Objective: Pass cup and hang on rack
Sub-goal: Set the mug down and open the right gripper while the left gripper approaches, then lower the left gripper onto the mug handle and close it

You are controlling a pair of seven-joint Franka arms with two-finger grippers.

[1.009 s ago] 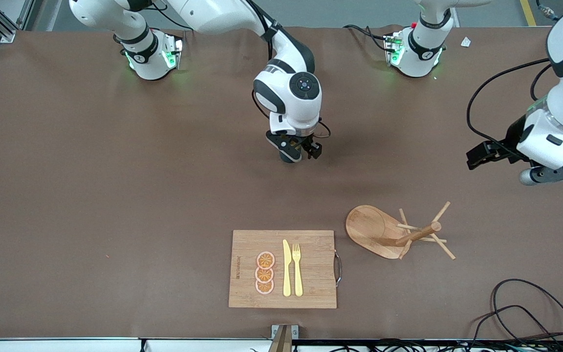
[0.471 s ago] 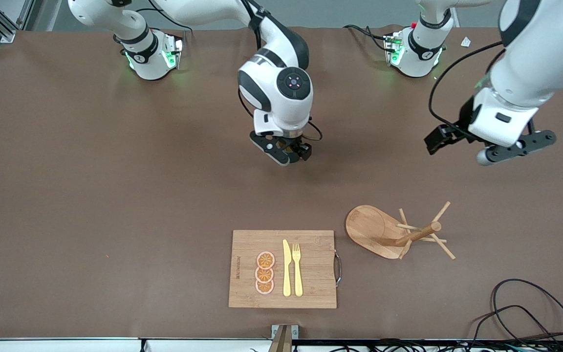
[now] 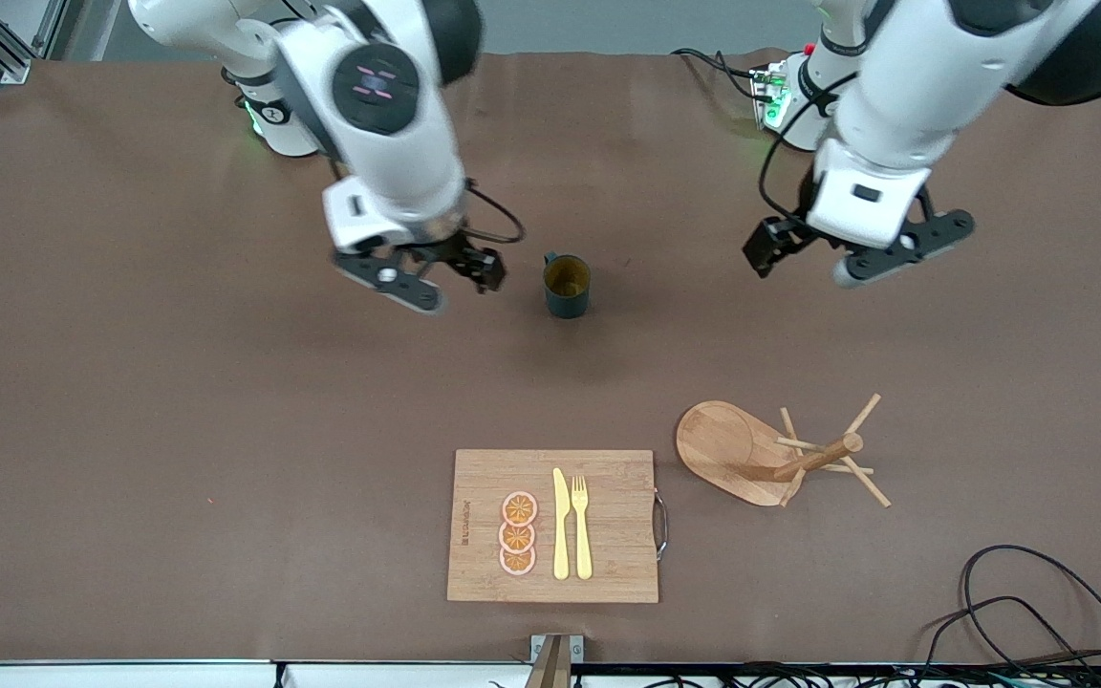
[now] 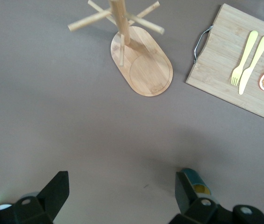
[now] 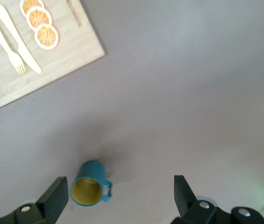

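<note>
1. The teal cup (image 3: 567,284) stands upright on the brown table (image 3: 178,401), free of both grippers, with its ochre inside showing. Its loop handle is plain in the right wrist view (image 5: 91,189) and also shows in the front view.
2. The right gripper (image 3: 436,277) hangs over bare table just beside the cup, toward the right arm's end. Its fingers (image 5: 52,200) are spread wide and hold nothing; only their dark tips enter the right wrist view, cut off at the frame edge.
3. The left gripper (image 3: 847,256) hangs over bare table toward the left arm's end, well apart from the cup. Its fingers (image 4: 54,191) are also spread and empty. In the left wrist view one finger hides most of the cup (image 4: 196,183), leaving part of its teal side and ochre inside showing.
4. The wooden mug rack (image 3: 780,454) stands nearer the front camera than the cup, with bare pegs. In the left wrist view (image 4: 136,56) the top of its post is cut off.
5. The cutting board (image 3: 608,564) lies beside the rack, toward the right arm's end, carrying a yellow knife (image 3: 560,526), a yellow fork (image 3: 581,526) and three orange slices (image 3: 518,534).
</note>
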